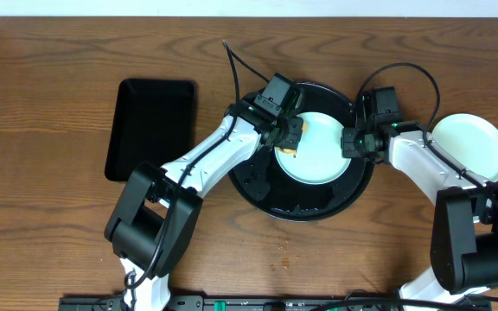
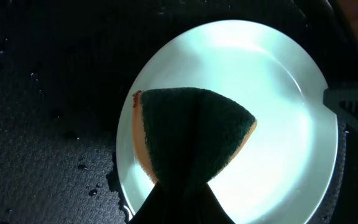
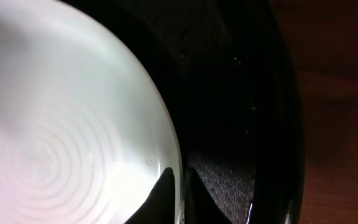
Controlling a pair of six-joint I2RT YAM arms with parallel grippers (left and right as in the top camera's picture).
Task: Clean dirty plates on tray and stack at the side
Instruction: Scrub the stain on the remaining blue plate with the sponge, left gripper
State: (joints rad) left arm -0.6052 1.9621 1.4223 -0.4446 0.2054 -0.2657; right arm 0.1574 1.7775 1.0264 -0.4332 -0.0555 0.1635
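Table: the brown wooden table (image 1: 59,216) carries all items. Both arms reach in from its near edge.
Round tray: the large round glossy black tray (image 1: 266,194) sits mid-table between the arms. Its raised rim contains the wash work, and water droplets dot its floor.
Rectangular tray: the smaller rectangular black tray (image 1: 150,130) lies well apart to the left and takes no part in this step.
Plate in work: one pale blue-white round plate (image 1: 318,151) lies flat inside the round tray, toward its right half, so that each arm can reach one edge.
Side plate: a pale round plate (image 1: 469,155) rests on the bare table right of the round tray. Judged to be the stacking spot. Whether more than one plate lies there cannot be told.
Right gripper: the right gripper (image 3: 180,180) is pinched on the right rim of the plate in work, one finger above and one below. Judged purpose: to anchor the plate against sliding under the scrub.
Left gripper: the left gripper (image 1: 285,136) is clamped on the sponge and presses it onto the plate's left portion.
Sponge: the green-faced yellow sponge (image 2: 194,134) is folded, abrasive face outward. Any smear beneath it is hidden, and the plate's bare area appears clean.
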